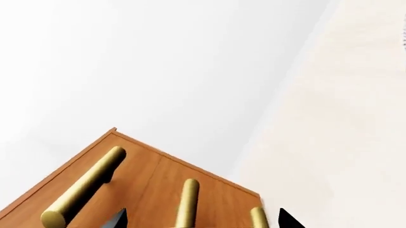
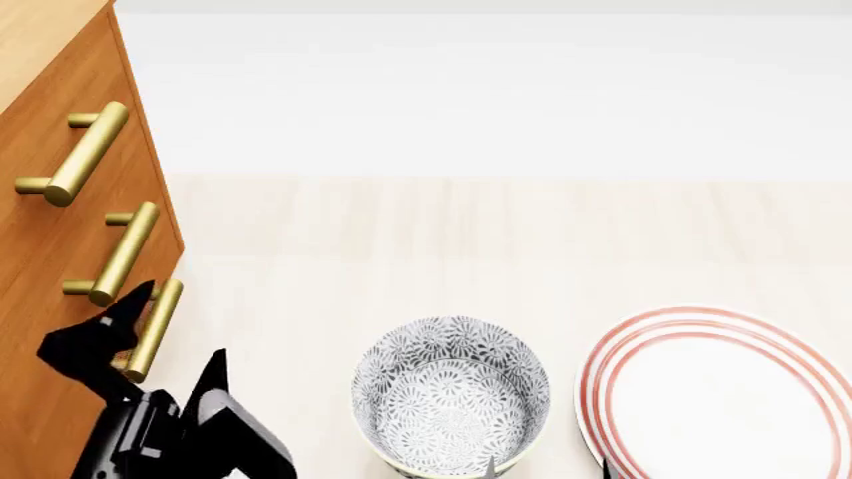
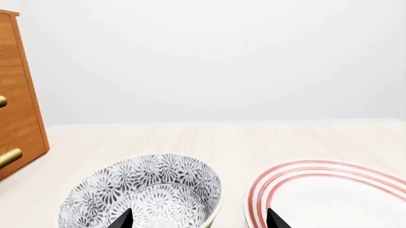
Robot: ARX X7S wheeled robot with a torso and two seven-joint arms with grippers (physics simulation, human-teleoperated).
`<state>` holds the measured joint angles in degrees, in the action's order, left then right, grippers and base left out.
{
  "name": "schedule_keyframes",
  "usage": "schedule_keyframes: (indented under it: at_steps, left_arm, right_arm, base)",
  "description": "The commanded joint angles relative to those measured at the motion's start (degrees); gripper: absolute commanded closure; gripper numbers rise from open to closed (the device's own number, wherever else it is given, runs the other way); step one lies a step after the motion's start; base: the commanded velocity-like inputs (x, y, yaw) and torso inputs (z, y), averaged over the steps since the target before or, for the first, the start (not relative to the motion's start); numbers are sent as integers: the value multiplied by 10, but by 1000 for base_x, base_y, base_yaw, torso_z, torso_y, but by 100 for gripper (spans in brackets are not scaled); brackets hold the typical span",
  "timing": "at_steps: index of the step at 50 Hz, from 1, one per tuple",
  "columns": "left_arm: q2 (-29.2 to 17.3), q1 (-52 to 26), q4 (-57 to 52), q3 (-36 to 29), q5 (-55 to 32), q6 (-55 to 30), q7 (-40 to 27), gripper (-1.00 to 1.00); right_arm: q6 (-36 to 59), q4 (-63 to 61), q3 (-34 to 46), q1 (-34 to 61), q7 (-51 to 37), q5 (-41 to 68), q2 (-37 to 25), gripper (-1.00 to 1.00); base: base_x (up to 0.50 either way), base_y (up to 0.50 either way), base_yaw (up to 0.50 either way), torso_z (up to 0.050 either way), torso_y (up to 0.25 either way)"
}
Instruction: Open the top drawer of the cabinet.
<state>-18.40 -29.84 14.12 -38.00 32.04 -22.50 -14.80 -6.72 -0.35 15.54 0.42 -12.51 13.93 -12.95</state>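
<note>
The orange-brown cabinet (image 2: 34, 299) stands at the left with three brass bar handles. The top drawer (image 2: 74, 95) sits flush with the two below, and its handle (image 2: 76, 152) is free. My left gripper (image 2: 160, 344) is open low on the cabinet front, with one finger over the front and the other out on the table side of the lowest handle (image 2: 154, 329). In the left wrist view the gripper (image 1: 203, 221) brackets the two lower handles, and the top drawer's handle (image 1: 85, 187) lies outside it. My right gripper (image 3: 198, 219) is open and empty over the bowl and plate.
A grey-patterned bowl (image 2: 450, 394) stands at the front middle of the pale wooden table (image 2: 466, 239). A white plate with red rings (image 2: 725, 399) lies to its right. A white wall runs behind.
</note>
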Motion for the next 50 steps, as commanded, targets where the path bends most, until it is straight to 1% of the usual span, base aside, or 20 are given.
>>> schedule_keyframes:
  at_steps: [1, 12, 19, 32, 50]
  left_arm:
    - [-2, -27, 1, -20, 81, -46, 16, -100]
    - [-37, -21, -63, -38, 127, -84, 54, -100]
    - [-52, -24, -79, -58, 155, -94, 73, -100]
    - [-78, -33, -128, -53, 176, -114, 101, -100]
    - [-96, -52, -156, -45, 193, -132, 124, -100]
  right_arm:
    - [5, -6, -9, -1, 9, -6, 7, -100]
    - [5, -3, -5, 0, 7, -4, 6, -100]
    - [5, -4, -3, -1, 5, -3, 4, -100]
    - [7, -6, 0, 0, 2, 0, 1, -100]
    - [5, 0, 4, 5, -4, 4, -2, -100]
  base:
    - [0, 0, 0, 0, 0]
    - [0, 0, 0, 0, 0]
    - [0, 0, 0, 0, 0]
    - [0, 0, 0, 0, 0]
    - [0, 0, 0, 0, 0]
